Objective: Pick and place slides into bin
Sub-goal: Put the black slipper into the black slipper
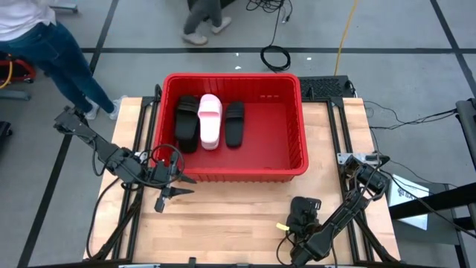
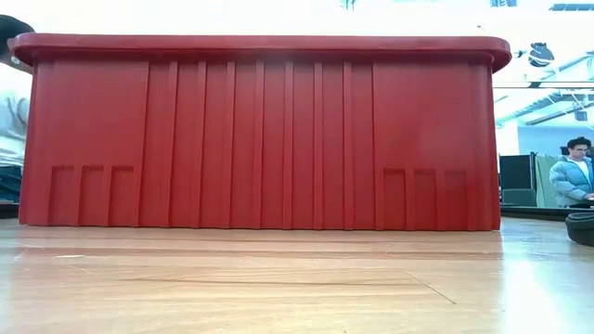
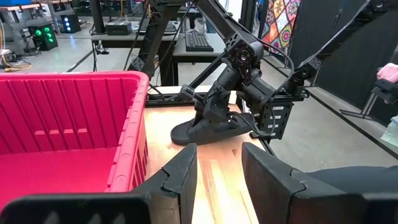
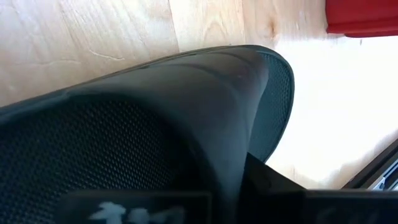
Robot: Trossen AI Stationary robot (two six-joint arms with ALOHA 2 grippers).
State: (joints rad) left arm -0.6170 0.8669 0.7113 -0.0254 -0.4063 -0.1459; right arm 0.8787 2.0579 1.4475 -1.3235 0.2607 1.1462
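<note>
The red bin (image 1: 296,168) stands at the table's far middle. On its floor, side by side near its left wall, lie a black slide (image 1: 187,123), a pale pink slide (image 1: 210,121) and another black slide (image 1: 234,123). A further black slide (image 1: 303,211) lies on the table near the front right. My right gripper (image 1: 301,217) is down on it, and it fills the right wrist view (image 4: 155,124). My left gripper (image 1: 184,185) is open and empty just outside the bin's near wall, near its left corner. Its fingers (image 3: 183,171) point toward the right arm. My right gripper comes down from above onto the black slide's strap (image 3: 214,124), seen in the left wrist view. The gripper's own body hides where the fingers close. The slide's sole (image 3: 186,135) rests on the table.
The bin's near wall (image 2: 260,139) fills the low view. Bare wood lies between the bin and the front edge. People stand beyond the table's far left corner (image 1: 44,45), and one sits at the right in the low view (image 2: 574,176). Cables lie on the floor.
</note>
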